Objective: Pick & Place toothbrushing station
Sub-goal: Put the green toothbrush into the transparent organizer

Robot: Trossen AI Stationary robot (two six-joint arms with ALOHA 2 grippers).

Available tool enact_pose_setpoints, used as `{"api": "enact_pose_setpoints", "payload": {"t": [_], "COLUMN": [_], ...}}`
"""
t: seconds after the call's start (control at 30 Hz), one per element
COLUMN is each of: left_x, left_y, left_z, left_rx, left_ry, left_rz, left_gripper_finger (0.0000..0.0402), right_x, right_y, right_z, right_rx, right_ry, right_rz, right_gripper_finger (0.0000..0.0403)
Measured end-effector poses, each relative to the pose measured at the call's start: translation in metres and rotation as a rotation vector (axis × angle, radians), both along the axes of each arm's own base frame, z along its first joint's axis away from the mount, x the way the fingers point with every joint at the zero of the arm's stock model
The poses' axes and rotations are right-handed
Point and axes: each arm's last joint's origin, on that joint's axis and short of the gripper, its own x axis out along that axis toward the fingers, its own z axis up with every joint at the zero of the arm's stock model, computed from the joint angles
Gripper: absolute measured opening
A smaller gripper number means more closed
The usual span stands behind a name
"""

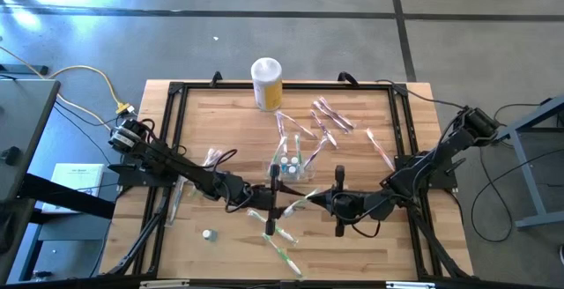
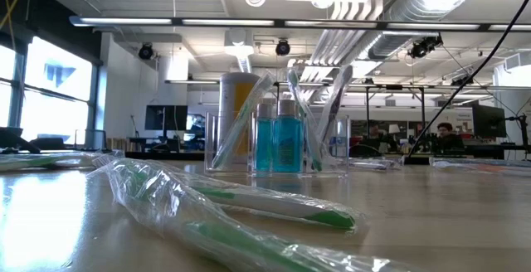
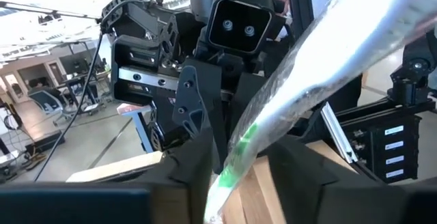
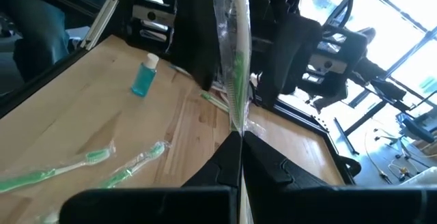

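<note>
Holding blue bottles (image 2: 278, 143): toothbrushing station (image 2: 217, 148)

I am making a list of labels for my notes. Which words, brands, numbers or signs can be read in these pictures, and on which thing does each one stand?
No text can be read in any view.
White labels on the black frame: too blurred to read.
Paper sheet beside the table: print too small.
Yellow canister: no readable label.
Blue bottles in the toothbrushing station: no readable label.

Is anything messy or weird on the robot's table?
Yes. Wrapped toothbrushes lie scattered around the clear toothbrushing station instead of standing in it. Oddly, one wrapped green toothbrush is pinched in the right gripper, with the left gripper closing around it.
</note>
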Motion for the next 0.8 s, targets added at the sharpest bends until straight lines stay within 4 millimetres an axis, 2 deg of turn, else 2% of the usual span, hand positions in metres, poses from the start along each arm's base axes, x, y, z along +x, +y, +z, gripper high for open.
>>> {"api": "enact_pose_setpoints", "payload": {"t": [0.27,0.47,0.63,0.8], "left_x": [0.0000,0.0001,0.0000,0.0002], "left_y": [-0.0003,-0.0002,-0.0002,-0.0003], "left_z": [-0.0002,-0.0009,-0.0016,-0.0024], "left_rx": [0.000,-0.006,-0.005,-0.016], "left_ry": [0.001,0.008,0.018,0.028], "left_rz": [-0.010,-0.007,-0.007,-0.011], "left_gripper_finger": [0.0019,0.0024,0.0013,0.0013], "right_x": [0.0003,0.0023,0.0023,0.0001], "right_y": [-0.0001,-0.0033,-0.0039,-0.0029], "right_z": [-0.0014,-0.0026,-0.0035,-0.0068], "right_rx": [0.017,0.050,0.067,0.050], "right_ry": [0.014,0.026,0.033,0.062], "right_rz": [0.021,0.021,0.013,0.004], "right_gripper_finger": [0.0002,0.0002,0.0005,0.0042]}}
